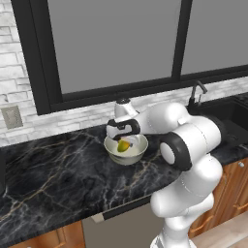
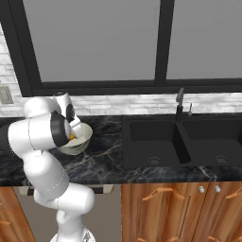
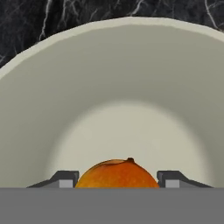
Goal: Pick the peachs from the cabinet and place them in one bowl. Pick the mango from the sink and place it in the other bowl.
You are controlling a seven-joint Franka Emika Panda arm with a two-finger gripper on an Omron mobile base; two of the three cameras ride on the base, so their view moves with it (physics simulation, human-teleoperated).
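1. Black marble counter (image 1: 53, 169) under the window carries the pale bowl (image 1: 138, 152).
2. Hand (image 3: 116, 180) clamps the mango (image 1: 123, 145), seemingly just above the bowl's floor; release goes straight down.

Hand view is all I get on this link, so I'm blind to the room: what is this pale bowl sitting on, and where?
Observer: The pale bowl sits on a black marble counter, in front of a big window.
Operator: Is the sink close?
Observer: The black sink is further along the same counter, apart from the bowl.
Operator: The fruit looks all orange to me.
Observer: From the left base view the mango is yellow with a green patch, held by the gripper inside the bowl.
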